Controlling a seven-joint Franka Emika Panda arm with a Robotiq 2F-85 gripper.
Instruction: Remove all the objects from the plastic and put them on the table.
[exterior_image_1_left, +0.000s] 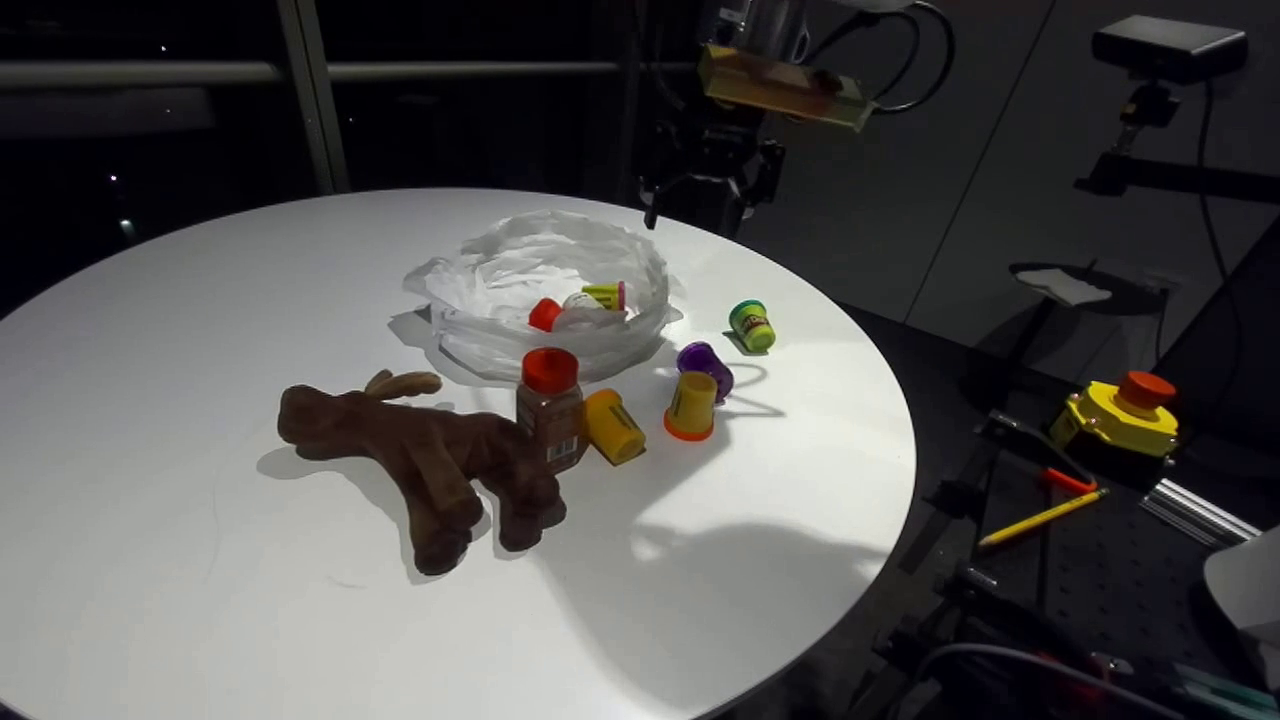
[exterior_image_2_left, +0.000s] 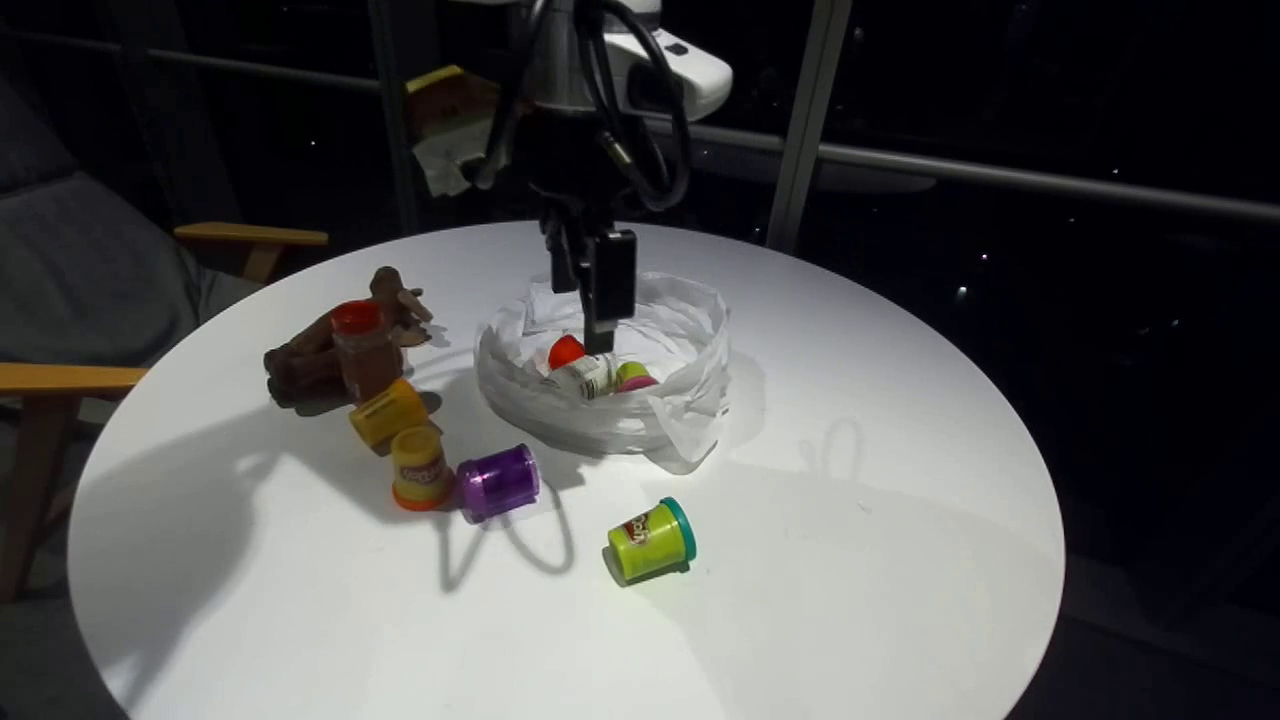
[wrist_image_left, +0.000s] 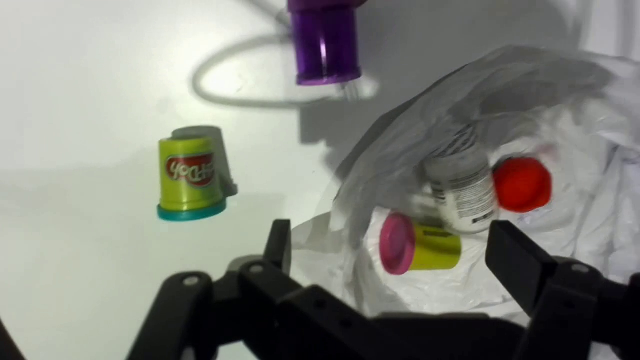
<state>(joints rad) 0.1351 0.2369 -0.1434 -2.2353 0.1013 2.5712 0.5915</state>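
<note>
We note the gripper (wrist_image_left: 387, 245) spread wide, nothing gripped, above the rim of the plastic bag (exterior_image_2_left: 600, 428), presumably to straddle the pink-lidded tub (wrist_image_left: 435, 250). Bag wall also pens in whitish jar (wrist_image_left: 467, 200), red piece (wrist_image_left: 524, 185). Brown plush (exterior_image_1_left: 380, 420) lies apart on the table (exterior_image_2_left: 850, 580), probably leaving reaching room.

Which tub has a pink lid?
The tub lying in the bag, beside the pale jar. Outside, the green tub has a teal lid, the standing yellow tub an orange one.

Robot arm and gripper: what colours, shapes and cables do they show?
The arm has a rounded white shell, looping black cables and a yellowish wrist attachment. The gripper is black, with two blocky fingers and pale round screw heads.
</note>
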